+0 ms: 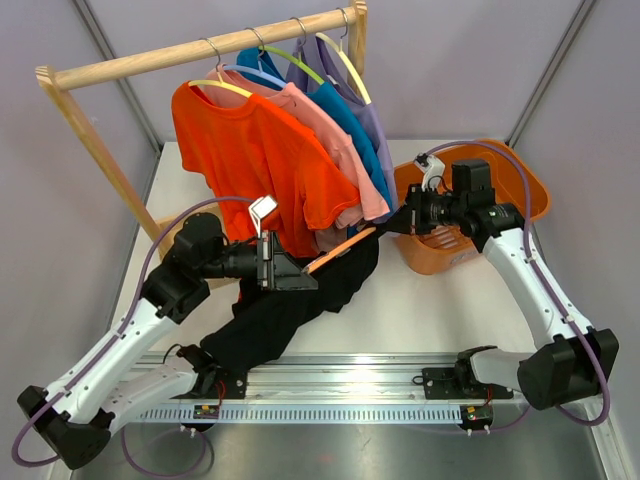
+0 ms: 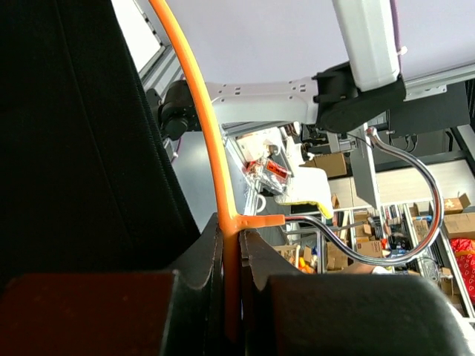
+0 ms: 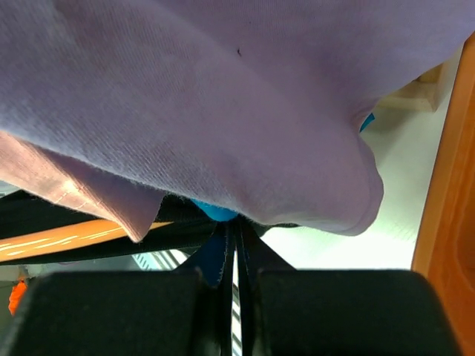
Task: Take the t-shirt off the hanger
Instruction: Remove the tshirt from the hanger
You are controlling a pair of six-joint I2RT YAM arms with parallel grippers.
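Noted left gripper (image 2: pixel 231 239) clamped on orange hanger (image 2: pixel 200 111), right gripper (image 3: pixel 236 239) pinched shut on black t-shirt (image 1: pixel 280 312); orange basket (image 1: pixel 432 254) alongside, empty.

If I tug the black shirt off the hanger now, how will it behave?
Probably floppy: the shirt sags from the hanger onto the table, so it should trail and bunch. The cloth may cling to the hanger rather than slide, though the left gripper clamps it firmly.

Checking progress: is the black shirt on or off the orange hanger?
On, at least partly: the right wrist view shows the hanger running between layers of the black shirt.
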